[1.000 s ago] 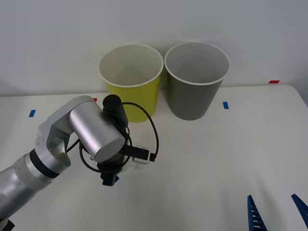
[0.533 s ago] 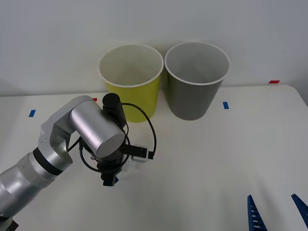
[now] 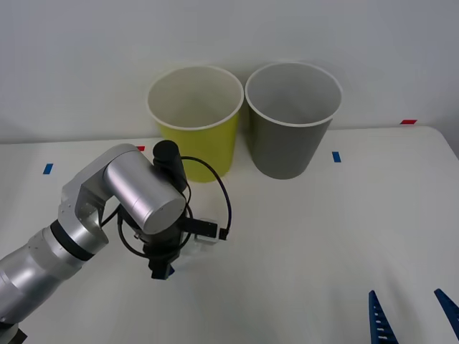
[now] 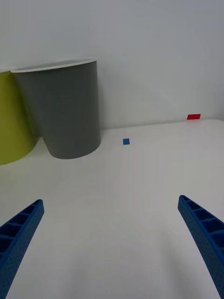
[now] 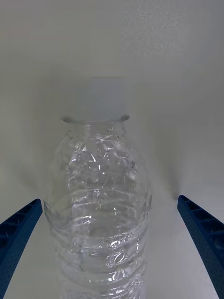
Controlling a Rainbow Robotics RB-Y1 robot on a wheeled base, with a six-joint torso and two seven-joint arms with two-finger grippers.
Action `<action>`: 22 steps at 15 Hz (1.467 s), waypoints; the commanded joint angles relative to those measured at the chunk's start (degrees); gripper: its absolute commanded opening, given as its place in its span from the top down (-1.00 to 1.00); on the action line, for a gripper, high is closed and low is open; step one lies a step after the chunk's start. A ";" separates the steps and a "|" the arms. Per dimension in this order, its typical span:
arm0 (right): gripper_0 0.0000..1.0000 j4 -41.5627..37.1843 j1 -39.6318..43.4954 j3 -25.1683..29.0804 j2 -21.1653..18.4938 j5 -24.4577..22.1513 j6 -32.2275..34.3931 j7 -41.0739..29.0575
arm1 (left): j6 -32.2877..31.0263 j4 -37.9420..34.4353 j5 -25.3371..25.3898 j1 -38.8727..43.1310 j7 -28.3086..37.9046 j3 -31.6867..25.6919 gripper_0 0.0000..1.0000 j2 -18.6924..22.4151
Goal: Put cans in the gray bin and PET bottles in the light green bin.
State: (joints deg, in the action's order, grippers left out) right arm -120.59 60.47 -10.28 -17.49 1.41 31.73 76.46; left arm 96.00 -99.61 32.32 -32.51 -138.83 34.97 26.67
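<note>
Left hand (image 5: 112, 243) hangs low over the counter (image 3: 323, 236), fingers wide apart on both sides of the bottle (image 5: 100, 210), ready to close. Right hand (image 4: 112, 238) waits open, near the counter's front edge.

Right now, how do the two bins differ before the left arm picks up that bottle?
The light green bin is yellow-green outside; the gray bin is gray. The light green bin stands on the robot's left, nearer the left gripper, whose open fingers sit on either side of the PET bottle; the gray bin stands on the right, with a blue tape mark beside it. Both are round, tapered, upright, white-rimmed and alike in size.
</note>
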 commanded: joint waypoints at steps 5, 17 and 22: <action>-1.00 0.00 0.00 0.00 0.00 0.00 0.00 0.00 | -1.08 2.32 0.46 -0.01 -1.71 0.01 -1.00 -0.74; -1.00 0.00 0.00 0.00 0.00 0.00 0.00 0.00 | -2.05 2.32 2.66 -0.01 -3.29 0.01 1.00 0.14; -1.00 0.00 0.00 0.00 0.00 0.00 0.00 0.00 | -3.28 0.38 3.19 0.08 -2.32 0.01 1.00 0.93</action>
State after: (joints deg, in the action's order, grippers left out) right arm -120.59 60.47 -10.28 -17.49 1.41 31.73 76.46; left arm 93.04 -98.08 35.41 -32.45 -141.76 34.98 27.21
